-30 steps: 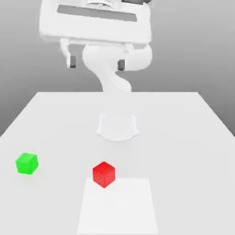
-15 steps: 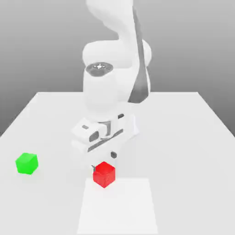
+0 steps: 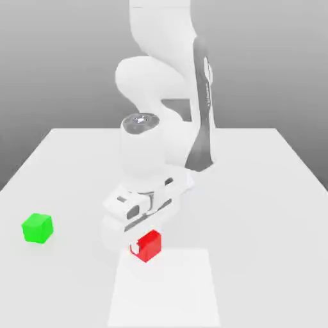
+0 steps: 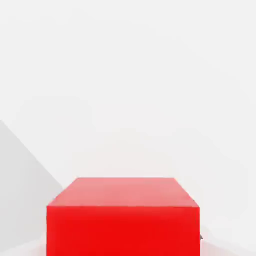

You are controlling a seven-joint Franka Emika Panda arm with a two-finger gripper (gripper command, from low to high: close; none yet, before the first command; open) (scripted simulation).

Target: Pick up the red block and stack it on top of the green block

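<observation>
Bench [image 3: 269, 211] surface, plain white, carries a slightly brighter square patch [image 3: 164, 288] at its near edge. Just at the far side of that patch sits the red block [image 3: 149, 245], resting on the bench, with the tool [image 3: 138, 246] lowered over it from above; its jaws are closed against the block's sides, one pale fingertip [image 3: 134, 248] showing against the cube's left face. In the hand view the red block [image 4: 123, 215] looms close, its top face and one side plainly visible. Well apart, toward the exterior view's left and at about the same depth, the green block [image 3: 37, 229] stands alone on the bench. Farther back rises the white arm [image 3: 160, 122], bent forward over the red block.
</observation>
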